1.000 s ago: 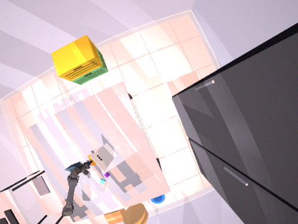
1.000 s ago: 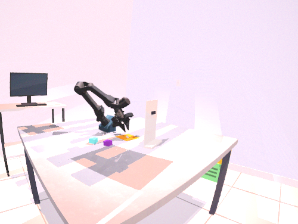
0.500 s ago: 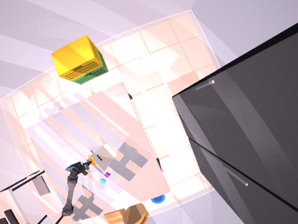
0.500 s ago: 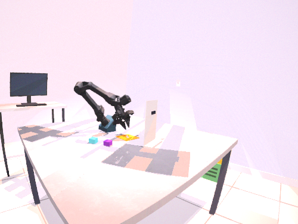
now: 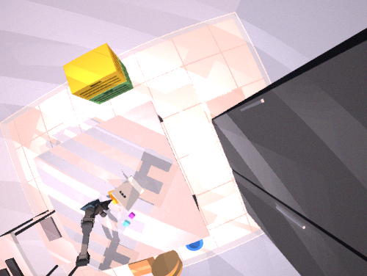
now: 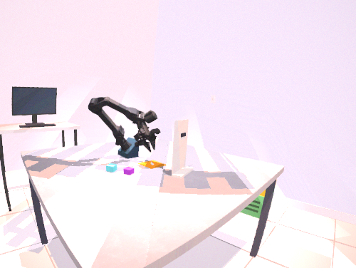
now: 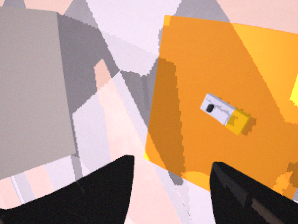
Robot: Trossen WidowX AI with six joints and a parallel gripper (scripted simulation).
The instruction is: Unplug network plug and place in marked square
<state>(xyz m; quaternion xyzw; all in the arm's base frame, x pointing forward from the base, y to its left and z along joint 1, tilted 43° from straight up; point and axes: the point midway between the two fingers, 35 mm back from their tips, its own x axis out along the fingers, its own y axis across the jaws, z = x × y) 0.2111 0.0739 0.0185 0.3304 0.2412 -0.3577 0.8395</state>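
The gripper (image 6: pixel 149 142) hung above the table (image 6: pixel 199 214) with its fingers partly apart and nothing between them, touching nothing. In the wrist view the two dark fingers filled the bottom edge, and the plug (image 7: pixel 226 113) lay on the orange square (image 7: pixel 220 96) beyond them, at about one o'clock from the gap between the tips. The plug was small and pale, with a dark spot at its upper-left end and a yellow end at its lower right, lying slantwise well inside the square's edges. In the exterior view the square (image 6: pixel 152 164) lay flat on the table just beside the foot of the upright white panel (image 6: pixel 180 146), at the panel's nine o'clock, and below the gripper. The panel's dark socket (image 6: pixel 183 135) sat high on its face, with no plug in it. A cyan cube (image 6: pixel 111 167) and a magenta cube (image 6: pixel 128 170) stood near each other on the table, at about nine o'clock from the square. The arm (image 6: pixel 114 114) arched up from its blue base (image 6: pixel 131 151) and bent down toward the square. From the top view the gripper (image 5: pixel 103 208) sat at eight o'clock from the panel (image 5: pixel 127 194), with the square's orange corner (image 5: pixel 113 198) showing between them.
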